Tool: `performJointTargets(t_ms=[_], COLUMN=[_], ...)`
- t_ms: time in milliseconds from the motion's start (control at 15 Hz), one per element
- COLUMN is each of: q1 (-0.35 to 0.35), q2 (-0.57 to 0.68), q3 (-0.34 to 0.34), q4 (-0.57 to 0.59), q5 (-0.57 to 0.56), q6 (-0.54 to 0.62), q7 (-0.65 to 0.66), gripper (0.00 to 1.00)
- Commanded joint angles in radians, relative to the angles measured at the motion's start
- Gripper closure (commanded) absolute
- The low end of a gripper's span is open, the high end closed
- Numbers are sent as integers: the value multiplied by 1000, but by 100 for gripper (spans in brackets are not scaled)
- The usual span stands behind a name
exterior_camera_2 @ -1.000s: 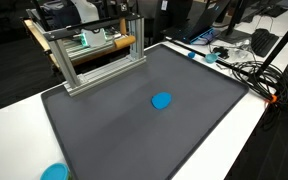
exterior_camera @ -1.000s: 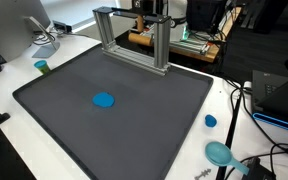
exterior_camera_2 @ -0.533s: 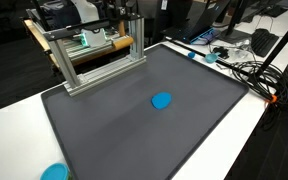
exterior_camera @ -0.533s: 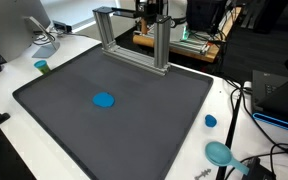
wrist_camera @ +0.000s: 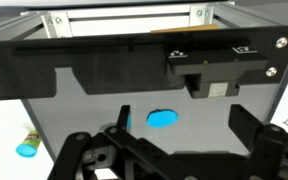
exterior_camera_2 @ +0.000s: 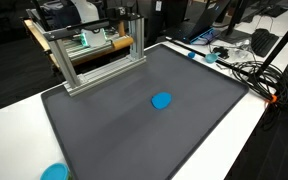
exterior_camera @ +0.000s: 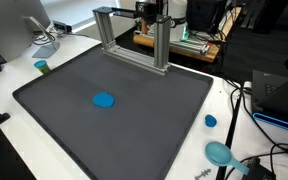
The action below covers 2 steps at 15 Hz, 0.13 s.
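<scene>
The gripper (wrist_camera: 164, 152) hangs with its jaws spread wide and empty, just above the silver aluminium bar frame (exterior_camera: 165, 45) standing at the far edge of the dark grey mat (exterior_camera: 134, 125) on the white surface (exterior_camera_2: 9, 125). The flat round blue disc (wrist_camera: 162, 118) lies mid-mat, well apart from the frame.

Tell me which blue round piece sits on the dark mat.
The blue disc near the middle of the dark mat. The small blue cap and the larger light-blue scoop both lie off it, on the white table.
</scene>
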Motion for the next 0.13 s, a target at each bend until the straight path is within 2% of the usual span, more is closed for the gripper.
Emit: performJointTargets(t_ms=[0, 67], q1=[-14, -25], q2=[-39, -65], q3=[-30, -49], q4=[2, 2], q5=[-9, -11], q6=[10, 8], q7=[-34, -52], gripper=[0, 0])
